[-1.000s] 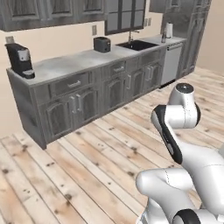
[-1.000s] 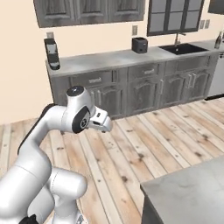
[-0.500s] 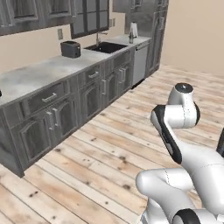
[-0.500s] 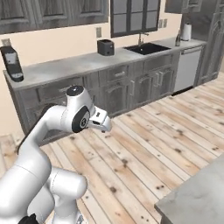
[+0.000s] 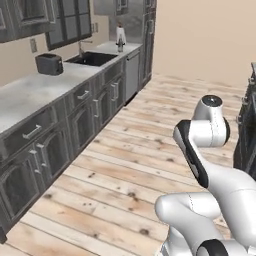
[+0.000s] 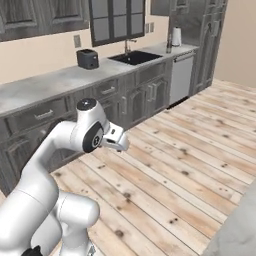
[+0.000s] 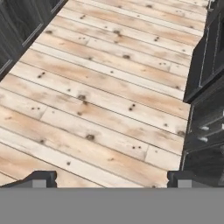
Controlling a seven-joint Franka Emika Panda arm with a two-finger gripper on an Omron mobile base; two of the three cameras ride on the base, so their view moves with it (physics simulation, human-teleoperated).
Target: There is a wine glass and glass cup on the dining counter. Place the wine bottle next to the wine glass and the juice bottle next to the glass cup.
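The whole view has swung since a moment ago: the sink [image 6: 134, 57] and toaster [image 6: 87, 58] counter [image 5: 30, 95] now runs along my left. My end effector [image 7: 109, 177] hangs released, empty, over plank floor [image 7: 100, 96]; dark cabinets [image 7: 205, 109] flank it

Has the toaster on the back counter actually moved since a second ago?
No. The toaster sits at the same spot left of the sink; the whole view shifted because the base drove, not the toaster.

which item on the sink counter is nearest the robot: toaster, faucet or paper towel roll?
The toaster: the dark box left of the sink. The faucet and white roll stand farther along.
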